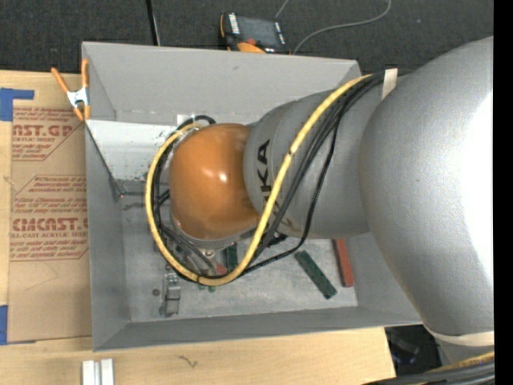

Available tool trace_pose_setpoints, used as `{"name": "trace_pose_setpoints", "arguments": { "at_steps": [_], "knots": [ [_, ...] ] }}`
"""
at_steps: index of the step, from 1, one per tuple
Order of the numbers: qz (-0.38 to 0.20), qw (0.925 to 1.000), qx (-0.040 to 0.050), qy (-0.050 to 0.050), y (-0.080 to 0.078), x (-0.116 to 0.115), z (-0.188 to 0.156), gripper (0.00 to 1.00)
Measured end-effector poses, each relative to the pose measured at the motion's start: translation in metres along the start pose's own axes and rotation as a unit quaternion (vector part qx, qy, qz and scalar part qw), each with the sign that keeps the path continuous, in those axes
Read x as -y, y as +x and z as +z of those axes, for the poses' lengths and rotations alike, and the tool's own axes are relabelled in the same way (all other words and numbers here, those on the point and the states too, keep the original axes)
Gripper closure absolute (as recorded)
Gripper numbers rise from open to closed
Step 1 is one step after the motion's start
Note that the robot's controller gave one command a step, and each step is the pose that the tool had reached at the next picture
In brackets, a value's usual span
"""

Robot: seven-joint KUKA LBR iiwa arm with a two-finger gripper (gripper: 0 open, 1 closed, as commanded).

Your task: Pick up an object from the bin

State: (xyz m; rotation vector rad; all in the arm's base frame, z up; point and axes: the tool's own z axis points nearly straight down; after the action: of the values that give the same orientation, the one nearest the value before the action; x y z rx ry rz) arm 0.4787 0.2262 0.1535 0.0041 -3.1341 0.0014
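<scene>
The arm (417,175) is deep in the bin (224,74) from the right. The orange cover (204,179) at its wrist sits over the left-centre of the floor. Under that dome a bit of the gripper (191,257) pokes out low, close to the floor, with the yellow cable (215,280) looped around it. Is it open or closed? I cannot tell, because the cover hides the business end.

What's within reach? A small grey metal piece (170,293) lies just beside the gripper, toward the near-left corner. It's possibly a clip, though it's hard to make out. A green scrap (230,255) peeks out on the gripper's other side, mostly hidden by the wrist. Well apart, by the right wall, a dark green strip (316,273) lies slanted, and a red strip (344,263) lies near it.

My read is that this is the descent-and-grasp stage and nothing is lifted yet. The target is most likely whatever lies directly beneath the cover, or that grey piece alongside it.

To do it well, settle straight down until contact and centre the thing before closing. A flat piece on bare metal tends to skid out of an off-centre pinch. Keep the cable loop off the floor so it doesn't drag the grey piece. Then lift vertically, staying clear of the near wall.
</scene>
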Motion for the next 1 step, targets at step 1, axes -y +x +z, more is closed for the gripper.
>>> {"name": "trace_pose_setpoints", "arguments": {
  "at_steps": [1],
  "knots": [
    [0.059,0.9982,0.0041,0.0,-0.0523,0.068,0.0861,0.0]
  ]
}}
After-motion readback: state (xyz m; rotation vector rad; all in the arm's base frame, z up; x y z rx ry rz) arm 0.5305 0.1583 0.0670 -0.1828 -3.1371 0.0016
